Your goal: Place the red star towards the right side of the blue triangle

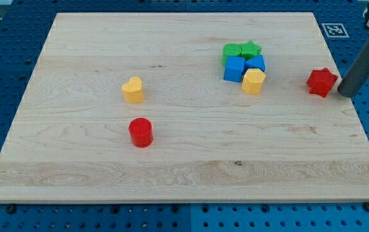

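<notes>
The red star (pixel 321 82) lies near the board's right edge. My tip (pixel 346 94) stands just to the star's right, a small gap apart, with the dark rod rising toward the view's top right. The blue triangle (pixel 256 63) sits in a tight cluster left of the star, beside a blue cube (pixel 234 68), with a yellow hexagon (pixel 253 82) just below it and a green cylinder (pixel 231 51) and a green star (pixel 251 49) above. The red star is well to the right of this cluster.
A yellow heart (pixel 133 89) lies left of the middle and a red cylinder (pixel 140 132) below it. The wooden board (pixel 184 174) rests on a blue perforated table; a printed marker (pixel 333 29) sits off its top right corner.
</notes>
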